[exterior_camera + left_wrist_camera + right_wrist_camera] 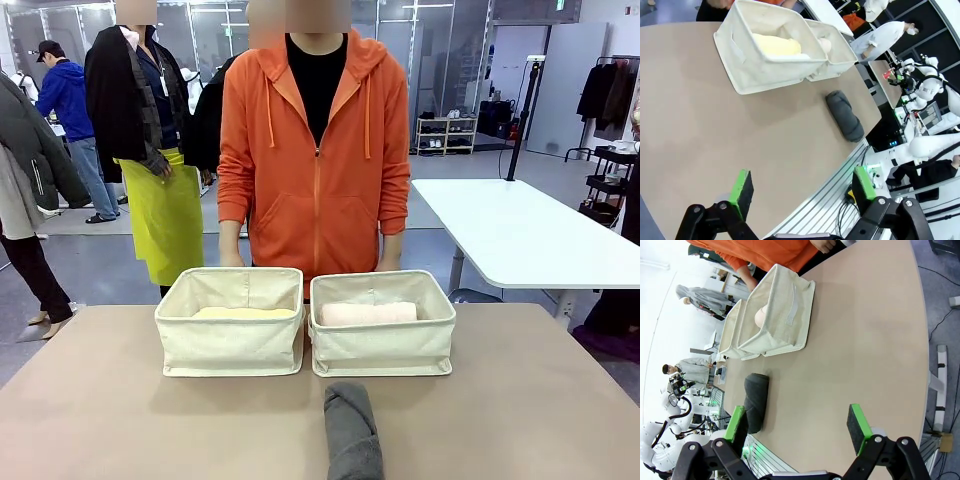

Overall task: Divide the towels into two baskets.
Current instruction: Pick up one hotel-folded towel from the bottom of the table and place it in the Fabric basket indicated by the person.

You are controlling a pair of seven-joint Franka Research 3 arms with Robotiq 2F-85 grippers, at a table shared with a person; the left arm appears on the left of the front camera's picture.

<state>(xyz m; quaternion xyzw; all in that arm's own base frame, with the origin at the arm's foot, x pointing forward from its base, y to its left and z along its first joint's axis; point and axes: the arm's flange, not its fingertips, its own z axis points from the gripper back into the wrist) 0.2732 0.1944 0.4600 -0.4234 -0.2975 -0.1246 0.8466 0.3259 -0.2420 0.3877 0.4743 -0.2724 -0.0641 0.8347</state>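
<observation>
Hovering wide open and empty: left gripper (802, 186), right gripper (797, 425); grey towel (352, 430) lies on table (100, 400)

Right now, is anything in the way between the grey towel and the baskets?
Nothing visible. Only bare table lies between the grey towel and the right basket just beyond it. The left basket is beside that.

Towel (352, 435) before right basket (383, 350), left basket (230, 350) alongside.

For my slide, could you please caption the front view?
Yellow towel in left basket, pink towel in right basket, grey towel on the table.
</observation>
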